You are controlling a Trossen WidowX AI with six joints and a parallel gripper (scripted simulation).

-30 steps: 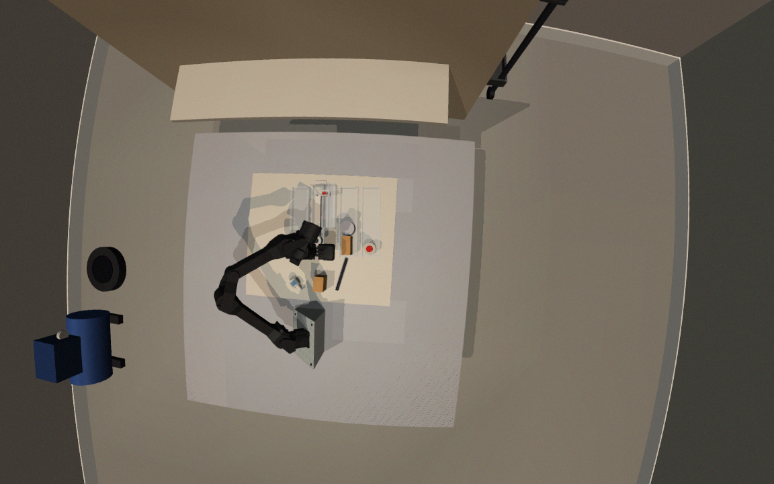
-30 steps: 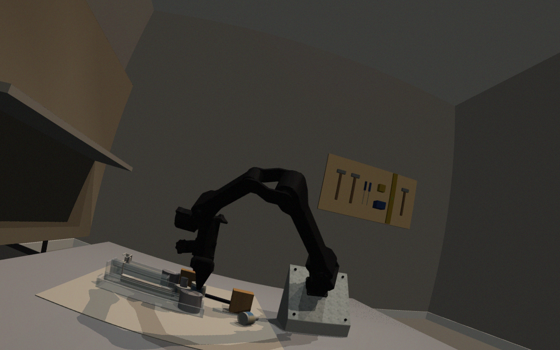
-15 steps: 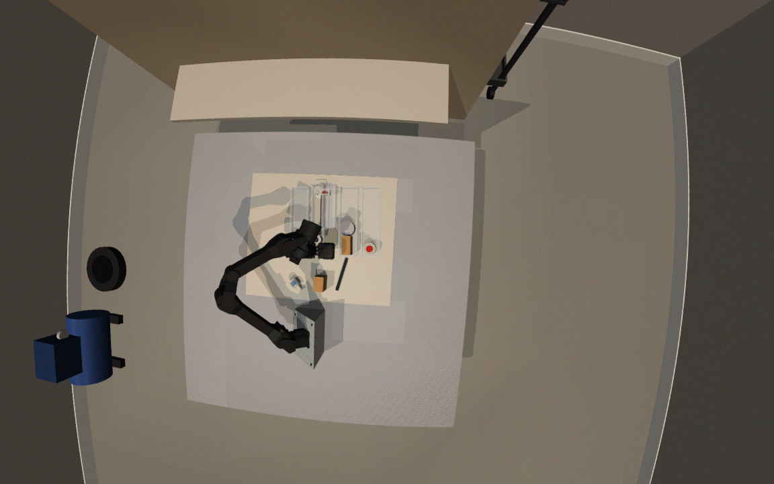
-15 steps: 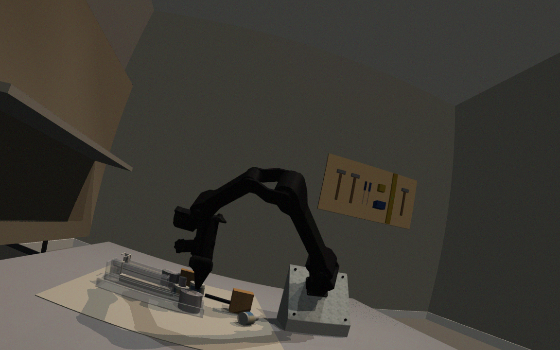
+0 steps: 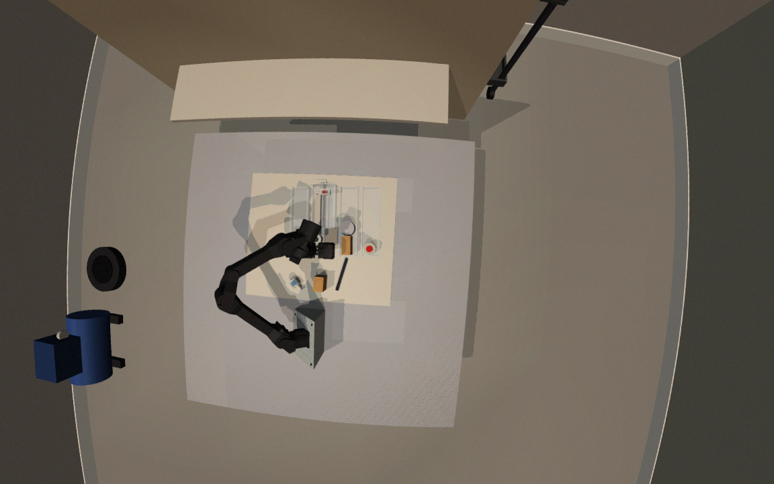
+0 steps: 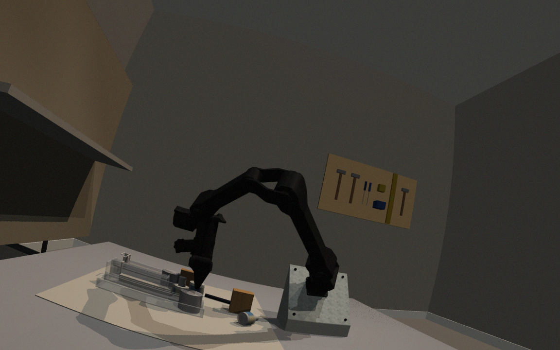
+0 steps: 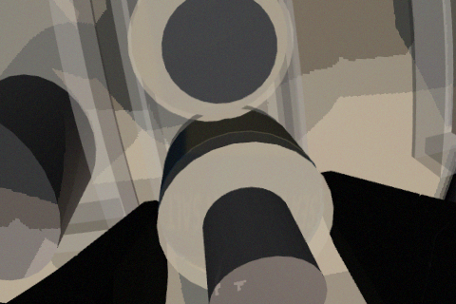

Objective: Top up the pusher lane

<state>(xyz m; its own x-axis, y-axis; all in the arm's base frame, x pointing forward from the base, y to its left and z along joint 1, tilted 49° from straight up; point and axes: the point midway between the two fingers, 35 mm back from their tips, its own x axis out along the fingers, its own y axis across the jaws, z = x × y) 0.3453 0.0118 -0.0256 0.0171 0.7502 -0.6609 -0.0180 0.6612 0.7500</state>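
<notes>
My gripper (image 6: 198,285) (image 7: 241,203) points down and is shut on a jar (image 7: 185,209) with a cream shoulder, dark knob and blue band; little of it shows in the exterior view. A jar (image 7: 144,43) with a cream shoulder and dark top stands directly behind it in the sprung lane; they look in contact. The clear lane (image 6: 140,273) runs back to a white piece with a red mark (image 5: 324,191). In the wrist view, the held jar lines up between the lane walls. The front stop, the held jar's bottom and the pusher plate's contact are hidden.
A wide grey jar (image 6: 190,301) (image 7: 26,161) stands close at the lane's left. To the right are an orange block (image 5: 347,245) and a red-topped jar (image 5: 369,247). Nearer the base are another orange block (image 5: 319,283) (image 6: 241,301), a dark rod (image 5: 341,273) and a fallen blue-banded jar (image 5: 296,281) (image 6: 246,318).
</notes>
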